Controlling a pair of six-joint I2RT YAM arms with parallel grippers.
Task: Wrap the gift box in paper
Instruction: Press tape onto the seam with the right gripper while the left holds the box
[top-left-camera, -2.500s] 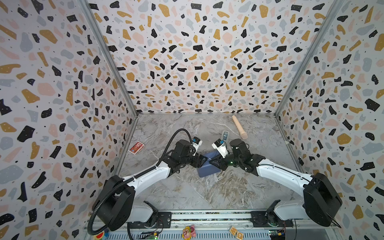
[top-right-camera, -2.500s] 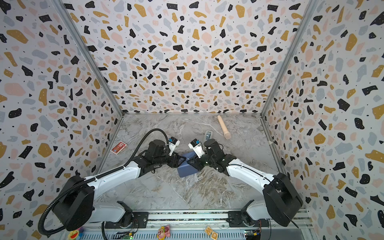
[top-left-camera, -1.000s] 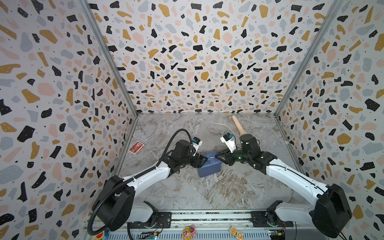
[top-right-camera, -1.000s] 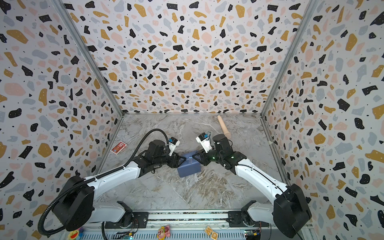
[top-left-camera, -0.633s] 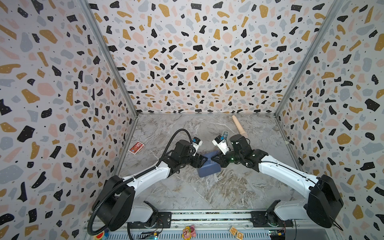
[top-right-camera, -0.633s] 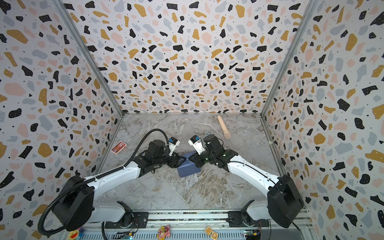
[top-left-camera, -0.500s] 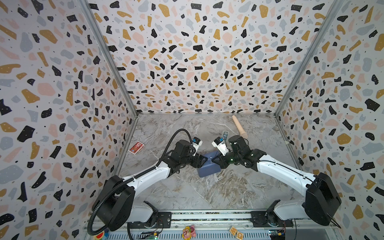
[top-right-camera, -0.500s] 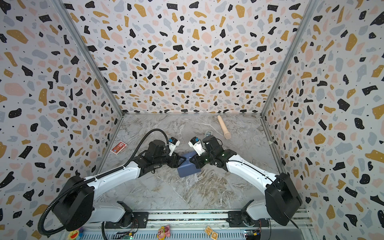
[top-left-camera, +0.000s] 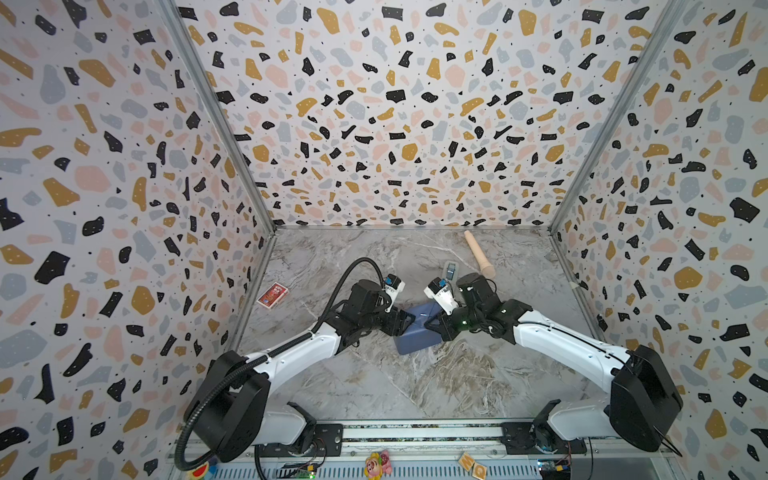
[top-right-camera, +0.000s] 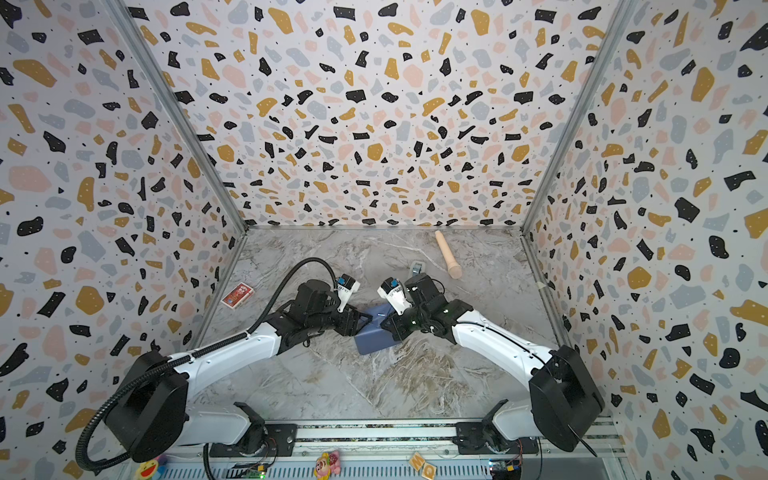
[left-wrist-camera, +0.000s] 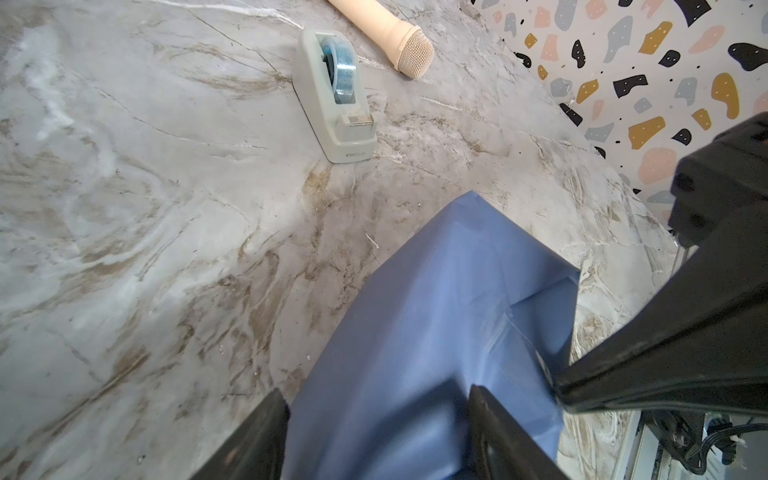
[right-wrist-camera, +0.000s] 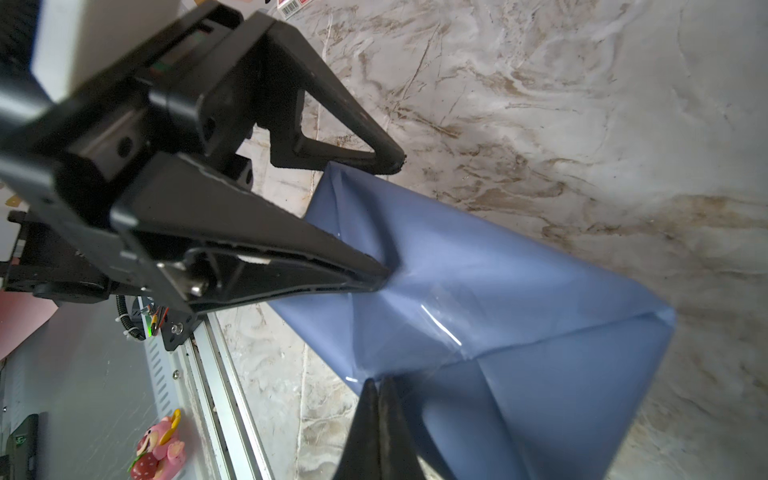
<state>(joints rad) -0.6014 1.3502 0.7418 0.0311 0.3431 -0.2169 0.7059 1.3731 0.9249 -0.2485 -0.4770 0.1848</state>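
Note:
The gift box is hidden inside the blue paper (top-left-camera: 417, 334) (top-right-camera: 376, 337), which is folded round it into a parcel at the middle of the floor. My left gripper (top-left-camera: 404, 322) (top-right-camera: 360, 322) (left-wrist-camera: 378, 399) straddles the parcel's left end, one finger (left-wrist-camera: 274, 415) against each side, closed on it. Its two fingers also show in the right wrist view around the paper's (right-wrist-camera: 519, 291) far end. My right gripper (top-left-camera: 432, 326) (top-right-camera: 388, 326) (right-wrist-camera: 378, 380) is shut, its tips pressed against the folded flap at the right end. A strip of clear tape glints on the top seam.
A grey tape dispenser (top-left-camera: 450, 270) (left-wrist-camera: 336, 91) stands just behind the parcel. A beige microphone-shaped stick (top-left-camera: 478, 257) (left-wrist-camera: 386, 29) lies behind it to the right. A red card pack (top-left-camera: 273, 296) (top-right-camera: 237, 295) lies by the left wall. Speckled walls enclose three sides.
My right gripper, drawn back to the right of the parcel a second ago, has come in to its right end and shut. The left gripper and the parcel have stayed put.

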